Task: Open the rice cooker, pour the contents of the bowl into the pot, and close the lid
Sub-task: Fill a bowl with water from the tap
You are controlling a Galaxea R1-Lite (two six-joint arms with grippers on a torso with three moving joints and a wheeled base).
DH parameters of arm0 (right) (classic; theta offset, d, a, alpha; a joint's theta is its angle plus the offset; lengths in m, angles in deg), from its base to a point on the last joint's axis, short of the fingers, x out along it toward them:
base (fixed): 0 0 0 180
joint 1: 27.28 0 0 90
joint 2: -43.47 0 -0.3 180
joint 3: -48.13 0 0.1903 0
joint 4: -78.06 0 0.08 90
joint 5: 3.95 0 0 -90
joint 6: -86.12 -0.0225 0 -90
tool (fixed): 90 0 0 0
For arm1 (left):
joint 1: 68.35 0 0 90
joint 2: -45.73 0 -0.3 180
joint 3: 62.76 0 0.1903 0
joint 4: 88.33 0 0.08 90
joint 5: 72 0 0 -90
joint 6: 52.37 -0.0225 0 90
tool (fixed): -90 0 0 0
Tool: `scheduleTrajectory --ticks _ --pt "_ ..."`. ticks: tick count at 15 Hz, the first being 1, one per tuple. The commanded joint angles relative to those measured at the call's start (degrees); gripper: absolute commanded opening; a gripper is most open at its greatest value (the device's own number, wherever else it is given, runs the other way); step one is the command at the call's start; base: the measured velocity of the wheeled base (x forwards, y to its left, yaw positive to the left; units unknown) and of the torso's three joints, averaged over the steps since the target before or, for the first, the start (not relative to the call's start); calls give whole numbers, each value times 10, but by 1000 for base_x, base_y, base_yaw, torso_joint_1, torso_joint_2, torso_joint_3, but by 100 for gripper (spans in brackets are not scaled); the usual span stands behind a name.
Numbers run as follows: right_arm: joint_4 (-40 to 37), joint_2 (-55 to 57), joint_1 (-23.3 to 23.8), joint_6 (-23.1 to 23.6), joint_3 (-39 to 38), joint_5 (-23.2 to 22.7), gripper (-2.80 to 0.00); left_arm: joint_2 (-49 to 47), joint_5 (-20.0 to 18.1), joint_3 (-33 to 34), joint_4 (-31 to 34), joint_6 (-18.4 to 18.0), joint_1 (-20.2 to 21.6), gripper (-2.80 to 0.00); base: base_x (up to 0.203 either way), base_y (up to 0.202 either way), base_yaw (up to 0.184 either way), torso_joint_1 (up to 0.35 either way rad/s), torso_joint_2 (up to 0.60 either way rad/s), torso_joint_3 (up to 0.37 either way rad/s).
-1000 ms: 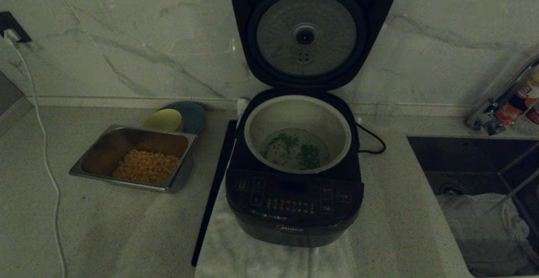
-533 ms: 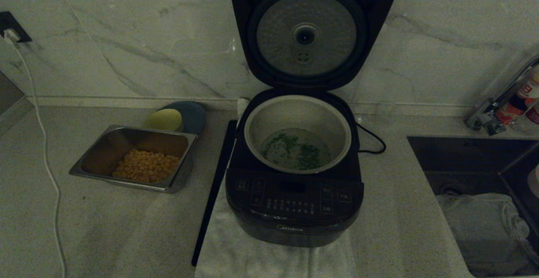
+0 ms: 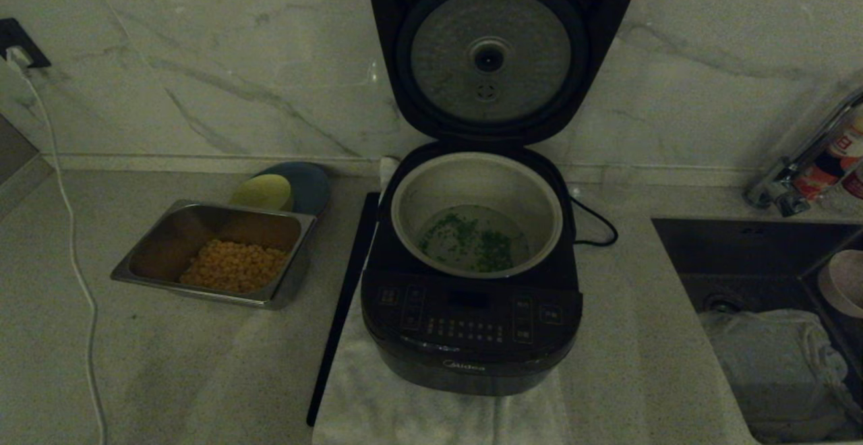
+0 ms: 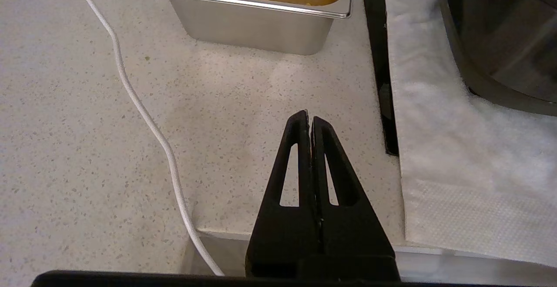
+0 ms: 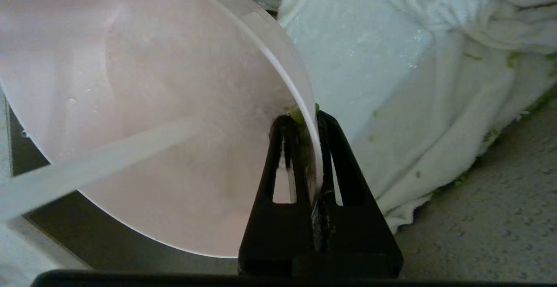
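The black rice cooker (image 3: 472,337) stands at the middle of the counter with its lid (image 3: 499,54) raised upright against the wall. Chopped green contents (image 3: 472,236) lie on the bottom of the grey pot (image 3: 404,209). At the far right edge of the head view, the pale pink bowl (image 3: 844,282) hangs over the sink. My right gripper (image 5: 307,119) is shut on the bowl's (image 5: 143,117) rim; the bowl is tipped on its side and looks empty apart from a few green bits at the fingers. My left gripper (image 4: 310,117) is shut with nothing in it, above the counter's front edge left of the cooker.
A steel tray (image 3: 155,276) of yellow kernels, a yellow-green bowl (image 3: 263,192) and a dark plate (image 3: 310,185) sit left of the cooker. A white cable (image 3: 74,249) runs down the left. The sink (image 3: 741,256) holds a white cloth (image 3: 762,357); a faucet (image 3: 789,182) stands behind it.
The bowl has come into the head view from the right edge, over the sink. The cooker, lid and left-hand items have not moved.
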Motion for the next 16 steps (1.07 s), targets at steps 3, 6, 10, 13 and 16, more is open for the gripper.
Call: scheduleTrajectory --ticks 3,6,10,13,16 --pt "-3 -12 -3 -9 1 1 -280 0 0 0 0 0 0 -280 0 0 0 0 0 0" --pt "-7 -45 -3 -7 -33 1 -280 0 0 0 0 0 0 -280 0 0 0 0 0 0" --pt "-5 -130 -16 20 -124 2 -280 0 0 0 0 0 0 -280 0 0 0 0 0 0" --pt "-6 -232 -65 60 -228 25 -280 0 0 0 0 0 0 -280 0 0 0 0 0 0" --pt "-9 -337 -158 89 -303 87 -280 0 0 0 0 0 0 -280 0 0 0 0 0 0"
